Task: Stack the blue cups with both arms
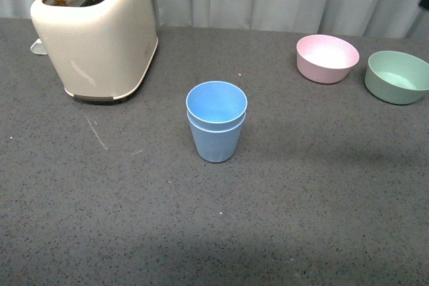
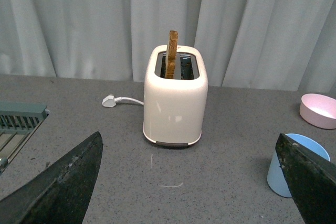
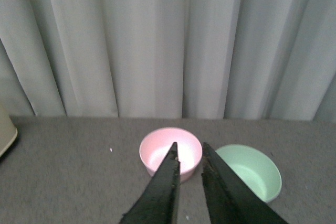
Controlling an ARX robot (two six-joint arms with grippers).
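In your front view the blue cups [image 1: 216, 122] sit nested one inside the other, upright at the centre of the grey table [image 1: 322, 199], with the toaster [image 1: 97, 31] at upper left and the pink bowl [image 1: 327, 58] and green bowl [image 1: 397, 76] at upper right; neither arm shows there. Your left gripper [image 2: 191, 182] has its jaws spread wide and holds nothing. Your right gripper [image 3: 190, 156] looks nearly closed on nothing, though a narrow gap remains between its tips.
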